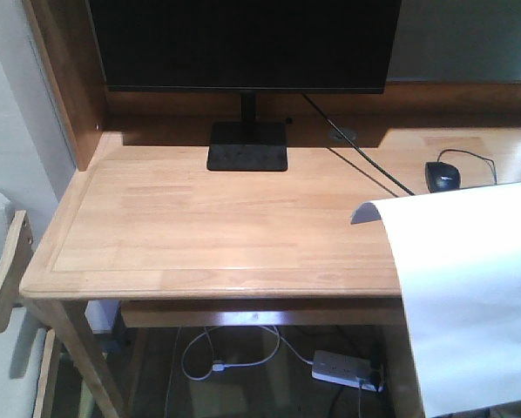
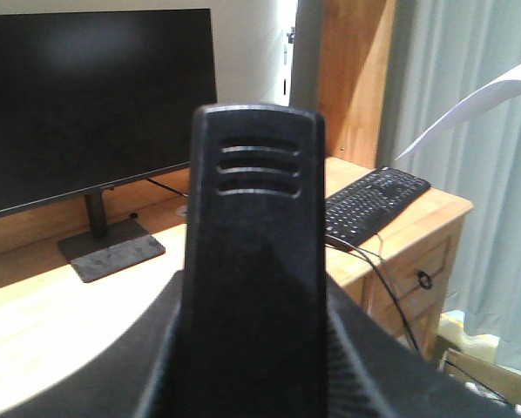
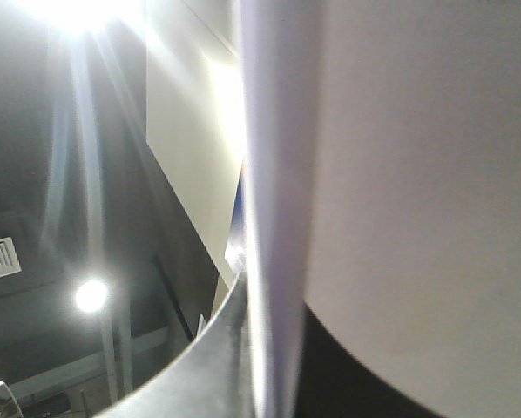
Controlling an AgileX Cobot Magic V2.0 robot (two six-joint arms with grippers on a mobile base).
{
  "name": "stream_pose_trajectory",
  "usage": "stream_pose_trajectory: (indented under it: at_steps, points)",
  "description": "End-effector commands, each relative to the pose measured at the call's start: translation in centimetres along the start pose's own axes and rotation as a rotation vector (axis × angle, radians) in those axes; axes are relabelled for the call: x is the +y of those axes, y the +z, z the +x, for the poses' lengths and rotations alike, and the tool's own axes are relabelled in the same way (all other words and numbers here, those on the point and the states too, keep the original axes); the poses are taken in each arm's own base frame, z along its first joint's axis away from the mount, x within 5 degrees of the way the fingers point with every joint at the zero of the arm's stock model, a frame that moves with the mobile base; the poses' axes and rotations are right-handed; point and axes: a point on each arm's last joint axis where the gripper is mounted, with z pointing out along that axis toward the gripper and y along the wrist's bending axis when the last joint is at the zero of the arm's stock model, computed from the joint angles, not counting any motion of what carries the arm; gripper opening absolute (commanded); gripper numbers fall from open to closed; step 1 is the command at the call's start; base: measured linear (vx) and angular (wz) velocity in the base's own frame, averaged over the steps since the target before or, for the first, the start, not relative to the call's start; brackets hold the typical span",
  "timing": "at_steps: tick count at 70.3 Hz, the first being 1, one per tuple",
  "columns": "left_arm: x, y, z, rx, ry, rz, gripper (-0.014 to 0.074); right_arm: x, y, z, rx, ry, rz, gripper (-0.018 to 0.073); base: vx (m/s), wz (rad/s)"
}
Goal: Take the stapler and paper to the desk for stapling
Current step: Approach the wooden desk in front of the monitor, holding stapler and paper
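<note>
At the far left of the front view a curved wooden chair arm [image 1: 3, 279] stands beside the desk [image 1: 199, 226], a light wooden top with a rounded front edge. At the back of the desk, left of centre, the big black monitor [image 1: 243, 43] rests on its square stand [image 1: 247, 146]. A dark cable [image 1: 365, 161] runs from behind it toward the right, where a black mouse [image 1: 443, 176] lies on the wood. Under the desk, on the floor, lies a white power strip [image 1: 343, 367].

In the left wrist view the stapler [image 2: 253, 226] fills the middle – black, upright, three short grooves near its top end. It sits in the left gripper [image 2: 253, 383], whose dark fingers [image 2: 378, 387] press in on it from both sides, over the front part of the desk. To its right a black keyboard [image 2: 374, 205] lies on the desk's end, above a drawer [image 2: 422, 279], with a pale curtain [image 2: 487, 218] behind.

The paper [image 1: 470, 296] is off the desk at the right – a white sheet raised in the air, its upper left corner curled over. It covers the desk's right front corner in the front view and hangs down past the edge. The right wrist view shows it edge-on and very close, passing between the fingers [image 3: 199, 366] of the right gripper [image 3: 269, 370], which are clamped narrowly on the sheet.
</note>
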Motion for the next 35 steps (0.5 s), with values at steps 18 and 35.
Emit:
stream_pose_trajectory:
  at_steps: [18, 35]
  points:
    - [0.00, -0.12, -1.63, -0.125, -0.012, 0.005, -0.0006, 0.68, 0.50, -0.43, -0.020, -0.012, -0.050, -0.0007, 0.16, 0.04]
    - [0.00, -0.12, -1.63, -0.125, -0.012, 0.005, -0.0006, 0.68, 0.50, -0.43, -0.020, -0.012, -0.050, -0.0007, 0.13, 0.04]
